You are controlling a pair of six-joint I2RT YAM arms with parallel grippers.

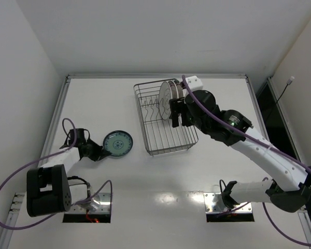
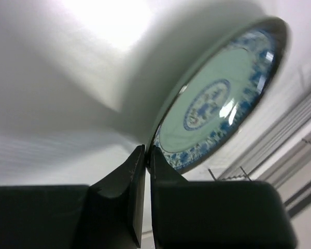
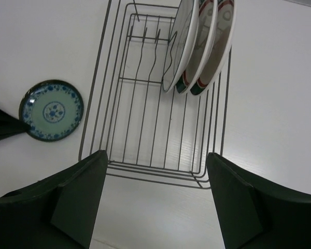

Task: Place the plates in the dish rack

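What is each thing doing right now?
Rack, partly filled.
Three plates, upright in rack.
Teal plate, outside rack, rim pinched.
Left gripper, shut on teal plate.
Right gripper, open, empty, over rack.

**Top external camera:** fixed high above the near edge of the white table [image 1: 212,171], facing down and forward. It is distant enough to take in the whole tabletop.

**Left wrist camera:** low over the table, facing along the left gripper [image 2: 146,153] at the bottom of the frame. It is very near the small round teal-patterned plate [image 2: 217,104] at upper right.

**Right wrist camera:** above the rectangular grey wire dish rack [image 3: 150,171], facing down past the right gripper [image 3: 156,155], at middle distance.

**Shared coverage:** the plate [image 1: 117,143] appears in all three views. The rack [image 1: 172,148] appears in the top and right wrist views.
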